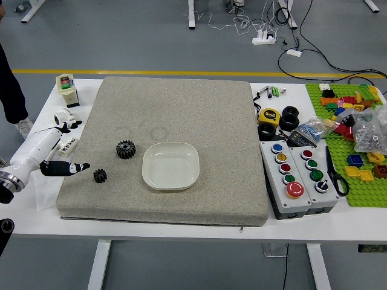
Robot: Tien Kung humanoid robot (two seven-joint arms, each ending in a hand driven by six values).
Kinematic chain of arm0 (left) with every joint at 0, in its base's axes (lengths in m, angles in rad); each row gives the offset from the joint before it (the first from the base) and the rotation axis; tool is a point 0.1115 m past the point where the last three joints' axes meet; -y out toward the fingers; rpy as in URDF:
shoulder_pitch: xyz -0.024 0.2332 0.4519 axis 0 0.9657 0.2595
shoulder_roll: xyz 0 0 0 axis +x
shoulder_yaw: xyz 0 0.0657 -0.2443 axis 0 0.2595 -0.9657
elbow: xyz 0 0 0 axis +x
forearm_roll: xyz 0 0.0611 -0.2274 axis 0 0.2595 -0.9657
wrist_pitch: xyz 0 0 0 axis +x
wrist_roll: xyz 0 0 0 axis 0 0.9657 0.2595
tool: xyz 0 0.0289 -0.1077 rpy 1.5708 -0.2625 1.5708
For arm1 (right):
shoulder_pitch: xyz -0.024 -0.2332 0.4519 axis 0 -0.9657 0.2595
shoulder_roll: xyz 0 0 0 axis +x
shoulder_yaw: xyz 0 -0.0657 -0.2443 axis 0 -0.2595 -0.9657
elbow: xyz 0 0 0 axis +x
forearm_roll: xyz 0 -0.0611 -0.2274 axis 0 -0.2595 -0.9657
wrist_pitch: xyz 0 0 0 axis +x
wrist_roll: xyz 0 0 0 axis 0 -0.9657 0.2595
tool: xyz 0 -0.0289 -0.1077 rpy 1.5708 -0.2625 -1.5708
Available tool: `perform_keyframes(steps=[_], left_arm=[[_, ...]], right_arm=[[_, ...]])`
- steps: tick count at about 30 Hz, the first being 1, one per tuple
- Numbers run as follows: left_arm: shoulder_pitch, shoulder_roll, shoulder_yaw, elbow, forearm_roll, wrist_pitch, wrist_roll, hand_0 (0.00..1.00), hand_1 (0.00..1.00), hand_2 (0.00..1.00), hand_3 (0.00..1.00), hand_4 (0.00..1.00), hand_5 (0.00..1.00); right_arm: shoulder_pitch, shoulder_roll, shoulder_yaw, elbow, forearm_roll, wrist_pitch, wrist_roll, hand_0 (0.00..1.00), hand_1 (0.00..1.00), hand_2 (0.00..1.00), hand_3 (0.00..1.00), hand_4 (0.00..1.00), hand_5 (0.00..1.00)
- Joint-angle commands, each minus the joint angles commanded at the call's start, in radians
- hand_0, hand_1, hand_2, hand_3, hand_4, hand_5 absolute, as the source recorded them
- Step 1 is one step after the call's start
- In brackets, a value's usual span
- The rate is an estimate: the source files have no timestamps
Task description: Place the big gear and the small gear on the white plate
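The robot's black-and-white left hand [37, 148] holds nothing, fingers [65, 168] spread, near the small black toothed gear [100, 176]. The big black toothed gear [126, 149] sits beside the white rounded plate [171, 165]. Both gears look light, stiff; pinching opposite toothed sides should resist slipping.

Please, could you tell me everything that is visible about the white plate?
The white plate looks glossy, like ceramic or plastic. It is squarish with rounded corners, a raised rim and a sunken middle. It stands upright and empty on the grey mat, right of both gears. Neither gear touches it, nor does any hand.
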Motion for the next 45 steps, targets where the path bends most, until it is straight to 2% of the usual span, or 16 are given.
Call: perform_keyframes(steps=[4,5,8,11,12,15,17,18,23,24,29,30,45], left_arm=[[-0.012,0.018,0.037,-0.007,0.0,-0.016,0.002,0.731,0.802,0.877,0.903,0.948,0.233],[-0.014,0.022,0.045,-0.009,0.001,-0.02,0.002,0.703,0.766,0.831,0.863,0.935,0.213],[-0.014,0.033,0.067,-0.028,0.009,-0.04,0.012,0.703,0.766,0.831,0.863,0.935,0.213],[-0.004,0.035,0.085,-0.061,0.032,-0.069,0.043,0.703,0.766,0.831,0.863,0.935,0.213],[-0.003,0.035,0.087,-0.064,0.033,-0.072,0.047,0.665,0.702,0.752,0.774,0.925,0.203],[-0.004,0.031,0.112,-0.065,0.044,-0.081,0.059,0.665,0.702,0.752,0.774,0.925,0.203],[-0.007,0.029,0.126,-0.055,0.045,-0.077,0.061,0.665,0.702,0.752,0.774,0.925,0.203],[-0.007,0.027,0.133,-0.048,0.043,-0.068,0.059,0.601,0.63,0.641,0.642,0.856,0.181],[-0.001,0.016,0.142,-0.022,0.037,-0.025,0.049,0.601,0.63,0.641,0.642,0.856,0.181],[0.0,0.014,0.143,-0.016,0.038,-0.022,0.048,0.578,0.591,0.613,0.578,0.795,0.16],[-0.001,0.005,0.148,0.005,0.038,-0.018,0.05,0.578,0.591,0.613,0.578,0.795,0.16],[-0.001,0.004,0.149,0.008,0.038,-0.019,0.05,0.559,0.577,0.602,0.567,0.759,0.14],[-0.011,-0.003,0.154,0.048,0.038,-0.019,0.048,0.558,0.583,0.607,0.573,0.777,0.148]], right_arm=[[-0.001,0.001,-0.003,0.0,0.002,0.0,0.0,0.619,0.618,0.673,0.469,0.72,0.588],[-0.001,0.001,-0.003,0.0,0.003,0.0,-0.001,0.619,0.618,0.673,0.469,0.72,0.588],[-0.001,0.001,-0.005,0.0,0.003,-0.001,-0.001,0.619,0.618,0.673,0.469,0.72,0.588],[-0.001,0.0,-0.005,0.0,0.003,0.0,-0.001,0.619,0.618,0.673,0.469,0.72,0.588],[-0.001,0.0,-0.005,0.0,0.003,0.0,-0.001,0.619,0.618,0.672,0.469,0.719,0.587],[0.001,-0.001,-0.004,0.001,0.003,0.0,0.0,0.619,0.618,0.672,0.469,0.719,0.587],[0.004,-0.002,-0.004,0.001,0.001,0.0,0.001,0.619,0.618,0.672,0.469,0.719,0.587],[0.005,-0.002,-0.004,0.001,0.001,0.0,0.001,0.619,0.618,0.672,0.469,0.72,0.587],[0.006,-0.003,-0.001,0.001,0.003,0.0,0.001,0.619,0.618,0.672,0.469,0.72,0.587],[0.006,-0.003,-0.001,0.001,0.002,-0.001,0.001,0.618,0.616,0.671,0.469,0.72,0.587],[0.008,-0.003,-0.004,0.001,0.0,-0.001,0.0,0.618,0.616,0.671,0.469,0.72,0.587],[0.008,-0.004,-0.005,0.001,0.0,-0.001,0.0,0.619,0.617,0.671,0.469,0.719,0.587],[0.012,-0.004,-0.013,0.001,0.004,0.0,0.0,0.619,0.618,0.672,0.469,0.72,0.588]])
